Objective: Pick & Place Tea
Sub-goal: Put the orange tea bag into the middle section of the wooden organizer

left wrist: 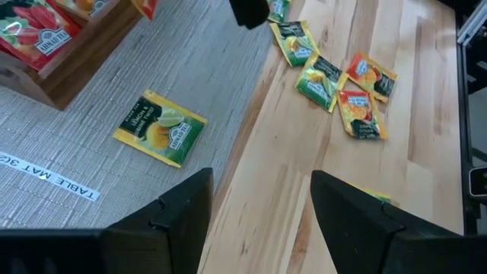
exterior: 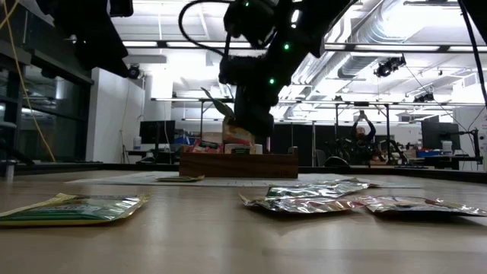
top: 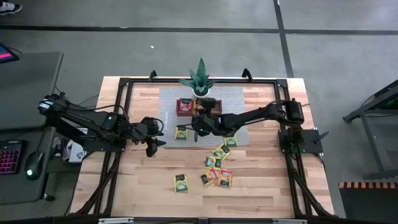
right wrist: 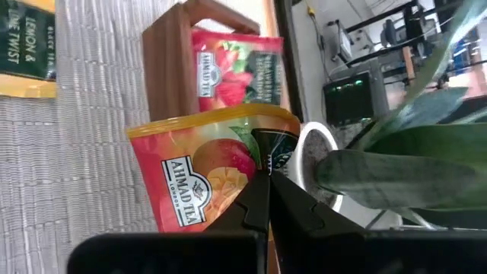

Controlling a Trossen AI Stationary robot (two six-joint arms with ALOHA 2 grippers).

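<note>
A: Start at the near edge of the table. What lies there?

B: A green-and-yellow packet (top: 180, 182) sits alone at about seven o'clock from the table's middle. Just beside it, toward five o'clock, is a loose cluster of tea packets (top: 217, 168) in orange, yellow and green, some overlapping, trailing up toward the grey mat (top: 168, 102).

A: And the left arm?

B: The left gripper (top: 153, 142) hangs above bare wood at nine o'clock, just off the mat's edge, its fingers (left wrist: 183, 209) spread wide with nothing between them. One lemon-lime packet (left wrist: 160, 128) lies flat on the mat beyond them.

A: The right one?

B: The right gripper (top: 200, 119) is over the mat near the centre, pinched tight on the top edge of an orange-and-red packet (right wrist: 202, 171), which hangs upright just above the wooden tray (right wrist: 163, 65).

A: What's in the tray?

B: A red strawberry packet (right wrist: 236, 72) stands in one compartment; I cannot tell which one the held packet is over.

A: Farthest back?

B: At twelve o'clock, a spiky green plant (top: 199, 79) in a white pot, just behind the tray.
</note>
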